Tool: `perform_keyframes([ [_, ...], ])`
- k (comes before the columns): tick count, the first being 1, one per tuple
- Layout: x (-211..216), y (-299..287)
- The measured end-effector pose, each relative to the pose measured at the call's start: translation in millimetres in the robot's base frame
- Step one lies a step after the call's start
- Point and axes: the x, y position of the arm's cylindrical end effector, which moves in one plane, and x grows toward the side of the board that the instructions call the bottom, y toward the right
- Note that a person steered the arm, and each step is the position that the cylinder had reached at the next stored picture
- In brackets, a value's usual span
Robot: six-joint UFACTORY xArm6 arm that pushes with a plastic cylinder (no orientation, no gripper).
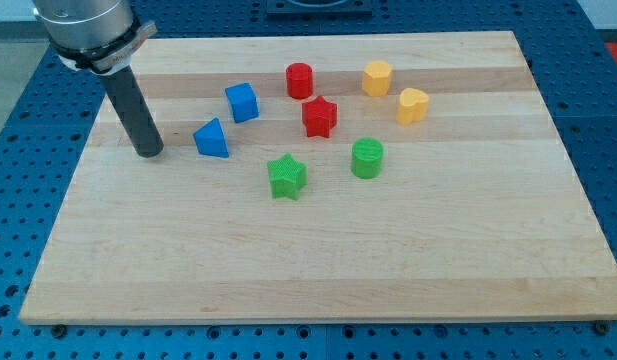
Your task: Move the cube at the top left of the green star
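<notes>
A blue cube [242, 102] sits on the wooden board [318, 260], up and to the left of the green star [286, 176]. A blue triangular block [212, 139] lies between them, just below and left of the cube. My tip [148, 153] rests on the board at the view's left, left of the blue triangular block and apart from it, lower left of the cube.
A red cylinder [300, 80] and a red star [319, 116] lie right of the cube. A green cylinder [367, 158] is right of the green star. A yellow hexagonal block [377, 77] and a yellow heart-like block [413, 105] sit at the upper right.
</notes>
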Motion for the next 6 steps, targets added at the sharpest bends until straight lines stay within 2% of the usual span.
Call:
perform_keyframes([
  [2,-17.6,5.2],
  [4,-17.6,15.8],
  [6,-17.6,72.9],
])
